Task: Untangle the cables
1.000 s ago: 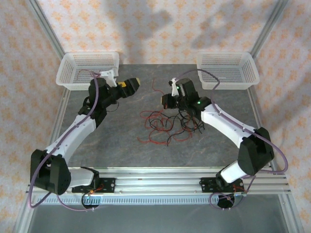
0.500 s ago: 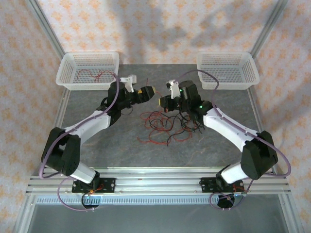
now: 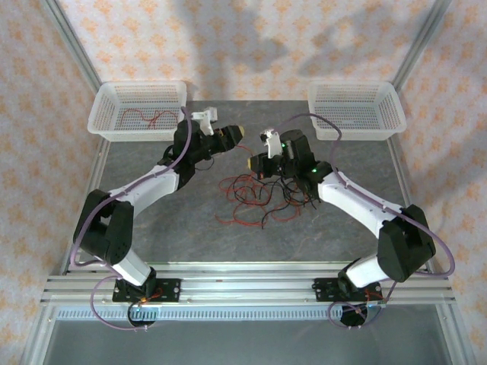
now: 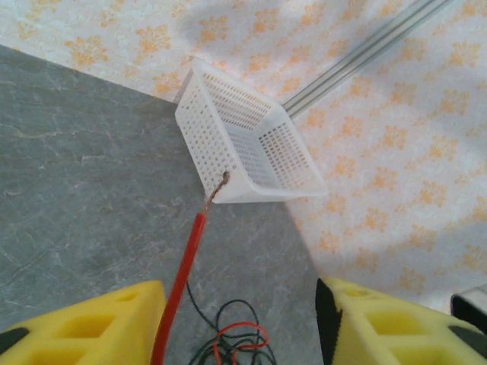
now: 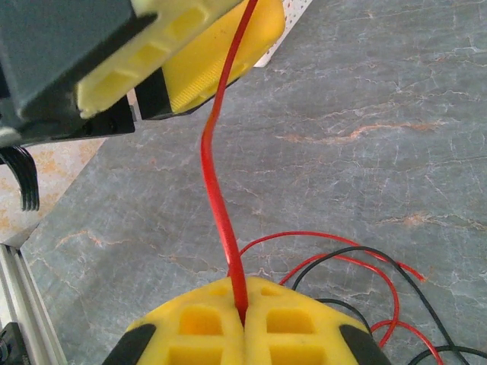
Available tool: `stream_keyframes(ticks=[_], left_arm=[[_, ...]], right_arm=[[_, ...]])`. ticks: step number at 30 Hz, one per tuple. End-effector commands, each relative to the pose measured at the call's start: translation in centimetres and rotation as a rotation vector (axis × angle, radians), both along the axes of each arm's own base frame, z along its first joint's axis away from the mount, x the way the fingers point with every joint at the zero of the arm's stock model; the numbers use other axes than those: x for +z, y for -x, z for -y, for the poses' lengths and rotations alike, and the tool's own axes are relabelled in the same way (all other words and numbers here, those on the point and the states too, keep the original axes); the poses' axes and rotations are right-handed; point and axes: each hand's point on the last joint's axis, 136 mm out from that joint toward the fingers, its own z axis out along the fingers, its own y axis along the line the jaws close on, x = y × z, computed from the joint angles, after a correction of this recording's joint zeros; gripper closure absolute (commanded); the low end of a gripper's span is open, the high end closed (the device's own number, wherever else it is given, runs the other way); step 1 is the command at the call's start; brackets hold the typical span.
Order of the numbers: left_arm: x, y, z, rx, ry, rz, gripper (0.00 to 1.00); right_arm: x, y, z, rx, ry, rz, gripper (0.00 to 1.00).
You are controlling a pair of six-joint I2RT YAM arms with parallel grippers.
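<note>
Cables, thin red and black wires, lie tangled at the middle of the grey marbled table. Your right gripper pinches one red strand, which runs loosely between the spread yellow pads of your left gripper, seemingly against one pad.

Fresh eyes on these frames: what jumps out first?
A single red wire runs from the shut right pincer into the gap between the fingers of the open left pincer, over the middle of the table. On the table by the right pincer lies a loose tangle of red and black wires. A second red wire lies in the white basket at the far left corner.
</note>
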Motion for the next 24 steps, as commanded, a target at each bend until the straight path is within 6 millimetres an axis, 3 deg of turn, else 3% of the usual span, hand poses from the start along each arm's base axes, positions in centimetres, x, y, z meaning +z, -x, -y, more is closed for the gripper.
stream_keyframes(ticks=[1, 6, 11, 15, 19, 22, 24], left_arm=[[2.5, -0.3, 1.0, -0.026, 0.034, 0.074, 0.62], [3.4, -0.4, 1.0, -0.021, 0.036, 0.089, 1.00], [5.8, -0.2, 0.9, -0.015, 0.053, 0.131, 1.00], [9.5, 0.3, 0.8, -0.021, 0.080, 0.191, 1.00], [14.1, 1.2, 0.3, -0.011, 0.098, 0.274, 1.00], [17.0, 1.5, -0.4, 0.021, 0.071, 0.328, 1.00], [18.6, 1.4, -1.0, 0.055, 0.036, 0.354, 1.00]], right_arm=[[1.9, 0.4, -0.2, 0.012, -0.051, 0.046, 1.00], [1.6, 0.3, -0.1, 0.002, -0.052, 0.036, 1.00], [1.2, 0.4, -0.2, -0.006, -0.067, 0.023, 1.00], [0.4, 0.6, -0.2, -0.018, -0.085, -0.008, 1.00], [-0.4, 1.1, -0.2, -0.027, -0.116, -0.041, 0.66], [-0.6, 1.6, -0.2, -0.030, -0.141, -0.052, 0.46], [-0.7, 2.0, 0.1, -0.037, -0.151, -0.056, 0.37]])
